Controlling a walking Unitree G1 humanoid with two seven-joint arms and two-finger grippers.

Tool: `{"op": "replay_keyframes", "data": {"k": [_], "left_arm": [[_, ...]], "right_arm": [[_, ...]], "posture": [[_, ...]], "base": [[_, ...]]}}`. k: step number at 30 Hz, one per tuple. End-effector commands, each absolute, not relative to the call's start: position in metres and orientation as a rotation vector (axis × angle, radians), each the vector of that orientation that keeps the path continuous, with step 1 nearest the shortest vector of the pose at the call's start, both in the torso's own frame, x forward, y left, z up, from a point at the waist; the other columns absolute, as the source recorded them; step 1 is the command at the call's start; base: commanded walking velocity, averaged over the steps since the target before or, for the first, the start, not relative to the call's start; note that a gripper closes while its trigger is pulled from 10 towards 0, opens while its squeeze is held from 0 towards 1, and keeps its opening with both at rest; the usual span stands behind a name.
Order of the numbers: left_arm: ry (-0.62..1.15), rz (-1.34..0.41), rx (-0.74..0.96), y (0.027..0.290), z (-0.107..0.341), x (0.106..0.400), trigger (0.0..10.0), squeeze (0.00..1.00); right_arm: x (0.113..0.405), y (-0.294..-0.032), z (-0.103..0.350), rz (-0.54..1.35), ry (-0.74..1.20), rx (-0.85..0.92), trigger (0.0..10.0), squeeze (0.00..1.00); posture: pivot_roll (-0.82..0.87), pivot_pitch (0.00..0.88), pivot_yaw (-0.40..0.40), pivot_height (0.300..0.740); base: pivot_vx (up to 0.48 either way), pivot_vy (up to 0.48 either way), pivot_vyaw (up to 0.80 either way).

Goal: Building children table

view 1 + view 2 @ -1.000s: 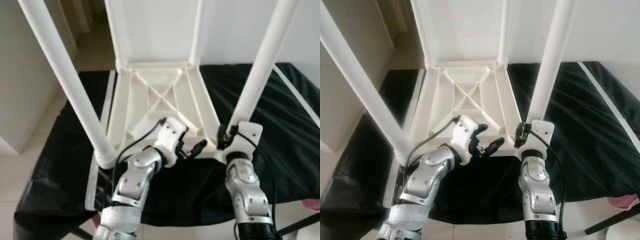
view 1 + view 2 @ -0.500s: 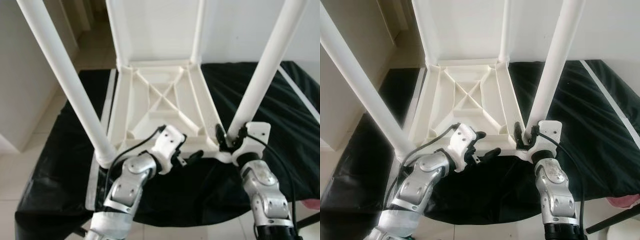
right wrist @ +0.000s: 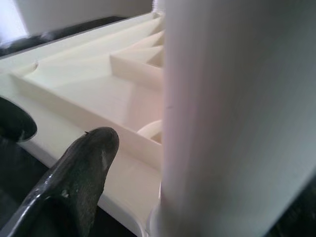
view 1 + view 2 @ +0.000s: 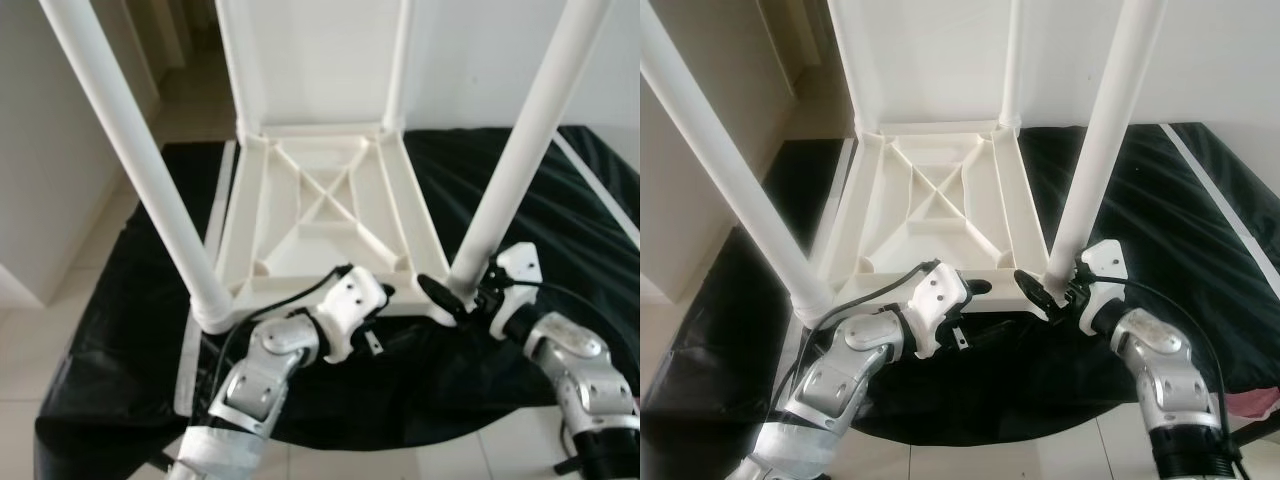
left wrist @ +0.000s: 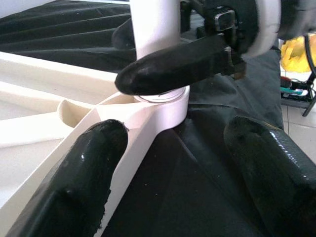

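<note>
**A:** An upturned white children's table (image 4: 320,215) lies ribbed underside up on a black cloth (image 4: 560,220), legs standing skyward. Where are the robot's arms?

**B:** Both reach to the near edge of the tabletop. The right hand (image 4: 462,293) comes in from the side of the near right leg (image 4: 520,150), arm bent low, its black fingers (image 5: 177,64) either side of the leg just above its socket. The left wrist view shows one finger lying across the front of the leg, the other behind it; the hand is open around the leg's base.

**A:** And the left?

**B:** The left hand (image 4: 962,312) sits at the near edge, between the two near legs, wrist bent toward the right leg. Its fingers (image 5: 74,182) are spread apart and released, one resting against the frame rail, the other over the cloth.

**A:** What is cut off?

**B:** The tops of all the legs leave the picture. The near left leg (image 4: 140,170) stands in its corner socket. The right wrist view is mostly blurred white leg (image 3: 222,118).
</note>
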State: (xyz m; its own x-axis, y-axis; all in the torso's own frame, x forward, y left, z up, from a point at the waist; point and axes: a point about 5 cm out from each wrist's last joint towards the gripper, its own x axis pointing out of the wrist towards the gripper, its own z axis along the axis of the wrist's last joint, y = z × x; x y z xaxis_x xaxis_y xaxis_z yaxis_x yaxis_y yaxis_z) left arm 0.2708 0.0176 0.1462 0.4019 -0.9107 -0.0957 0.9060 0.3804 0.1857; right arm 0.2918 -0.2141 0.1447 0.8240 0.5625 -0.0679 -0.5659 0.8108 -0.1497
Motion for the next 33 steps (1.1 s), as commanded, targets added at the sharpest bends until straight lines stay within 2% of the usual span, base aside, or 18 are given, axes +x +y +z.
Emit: {"op": "replay_keyframes", "data": {"k": [1,4,5,6,8,9,17,18,20,21,25,33], "left_arm": [[-0.017,-1.147,0.224,0.018,0.145,0.271,10.0,0.00],[-0.018,-1.144,0.227,0.018,0.146,0.273,10.0,0.00],[-0.021,-1.137,0.223,0.019,0.147,0.274,10.0,0.00],[-0.023,-1.134,0.220,0.019,0.148,0.275,10.0,0.00],[-0.025,-1.133,0.218,0.019,0.149,0.276,10.0,0.00],[-0.027,-1.131,0.220,0.020,0.150,0.276,10.0,0.00],[-0.026,-1.128,0.231,0.023,0.149,0.277,10.0,0.00],[-0.025,-1.126,0.229,0.023,0.149,0.277,10.0,0.00],[-0.025,-1.126,0.229,0.023,0.148,0.277,10.0,0.00],[-0.024,-1.126,0.228,0.024,0.148,0.277,10.0,0.00],[-0.022,-1.129,0.227,0.024,0.148,0.277,10.0,0.00],[-0.012,-1.145,0.220,0.023,0.145,0.275,10.0,0.00]], "right_arm": [[0.296,-0.214,0.142,0.629,0.040,-0.192,10.0,0.00],[0.299,-0.215,0.140,0.660,0.064,-0.203,10.0,0.00],[0.300,-0.213,0.140,0.674,0.067,-0.202,6.5,0.00],[0.301,-0.212,0.139,0.682,0.067,-0.199,4.4,0.00],[0.302,-0.211,0.139,0.692,0.066,-0.194,4.4,0.00],[0.302,-0.210,0.138,0.702,0.069,-0.195,0.0,0.00],[0.300,-0.216,0.133,0.701,0.074,-0.207,0.0,0.00],[0.296,-0.216,0.132,0.685,0.070,-0.177,2.9,0.00],[0.295,-0.216,0.132,0.679,0.066,-0.168,2.9,0.00],[0.294,-0.215,0.132,0.677,0.065,-0.162,10.0,0.00],[0.291,-0.213,0.131,0.649,0.053,-0.146,10.0,0.00],[0.289,-0.203,0.126,0.419,0.039,-0.022,10.0,0.00]], "posture": [[-0.07,0.000,0.028,0.740],[-0.07,0.000,0.028,0.740],[-0.07,0.000,0.028,0.740],[-0.06,0.000,0.029,0.740],[-0.06,0.000,0.029,0.740],[-0.05,0.000,0.028,0.740],[-0.05,0.000,0.028,0.740],[-0.06,0.000,0.029,0.740],[-0.06,0.000,0.029,0.740],[-0.06,0.000,0.031,0.740],[-0.06,0.000,0.033,0.740],[-0.08,0.000,0.044,0.740]], "base": [[0.000,0.000,0.00],[0.000,0.000,0.00],[0.000,0.000,0.00],[0.000,0.000,0.00],[0.000,0.000,0.00],[0.000,0.000,0.00],[0.000,0.000,0.00],[0.000,0.000,0.00],[0.000,0.000,0.00],[0.000,0.000,0.00],[0.000,0.000,0.00],[0.000,0.000,0.00]]}}
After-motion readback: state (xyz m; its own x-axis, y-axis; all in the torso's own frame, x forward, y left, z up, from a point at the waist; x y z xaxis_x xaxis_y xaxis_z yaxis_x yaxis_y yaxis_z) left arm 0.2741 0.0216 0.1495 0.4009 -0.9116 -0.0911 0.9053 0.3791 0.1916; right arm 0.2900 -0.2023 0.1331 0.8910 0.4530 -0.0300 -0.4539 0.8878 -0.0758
